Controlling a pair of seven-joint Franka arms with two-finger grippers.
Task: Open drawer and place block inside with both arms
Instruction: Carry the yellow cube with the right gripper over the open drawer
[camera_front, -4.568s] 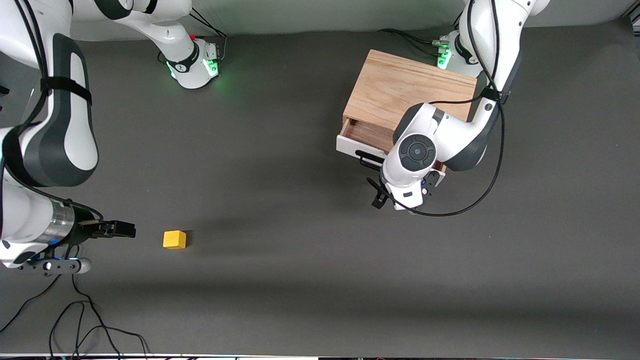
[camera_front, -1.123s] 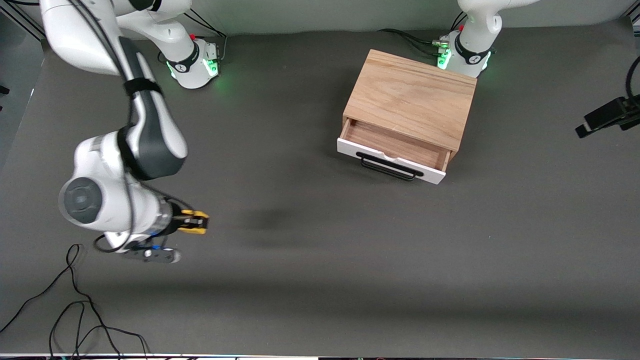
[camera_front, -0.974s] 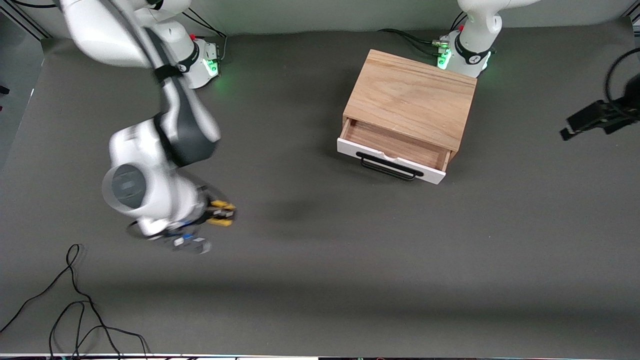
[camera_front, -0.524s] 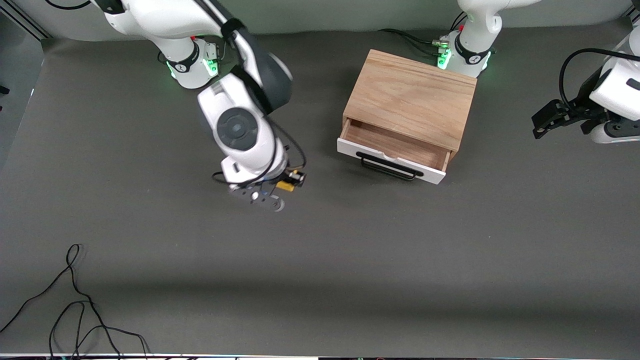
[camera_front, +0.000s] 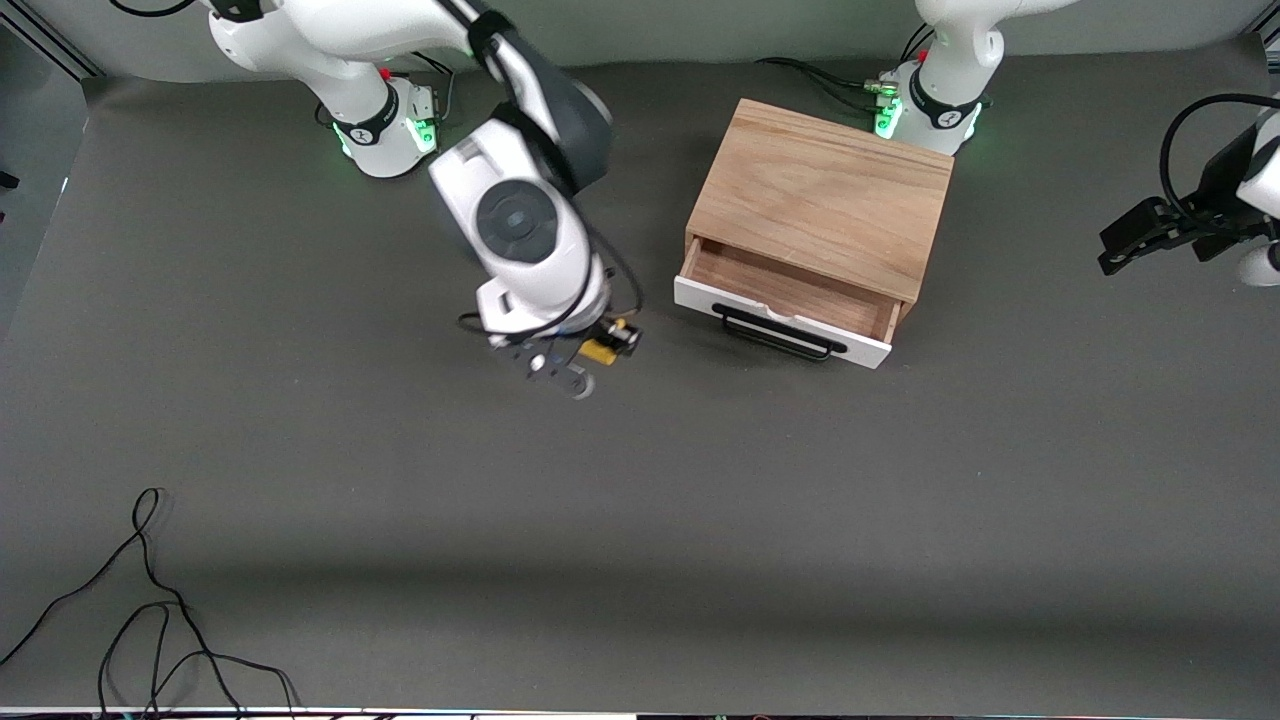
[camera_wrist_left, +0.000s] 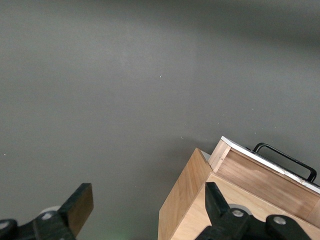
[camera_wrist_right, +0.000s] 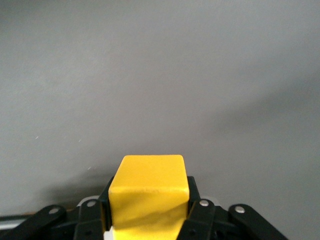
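— Dark grey table (camera_front: 700, 520), matte, with a loose black cable (camera_front: 150, 620) lying near the front camera at the right arm's end.

— And on it?

— One oak-grain box (camera_front: 825, 195), standing in front of the left arm's green-lit base. One drawer (camera_front: 785, 305) in it, pulled partway out: white front, long black bar handle (camera_front: 775, 335), wooden inside, nothing visible in it.

— Blocks?

— Just one. Small yellow block (camera_wrist_right: 148, 192), a cube, bright, plain faces, crisp edges. About as wide as the pincer carrying it.

— Where exactly?

— Up in the air, clamped between the fingers (camera_wrist_right: 200, 212) of the right gripper (camera_front: 608, 345), over bare table just beside the drawer front, toward the right arm's end. Not over the drawer.

— Other arm?

— Waiting. Left gripper (camera_front: 1135, 235) off at the left arm's end of the table, over bare surface, well apart from the box. Fingers (camera_wrist_left: 80, 210) spread wide, nothing between them. Box corner and drawer handle visible from its wrist view.

— Count of arms?

— Two arms, two grippers, two green bases.
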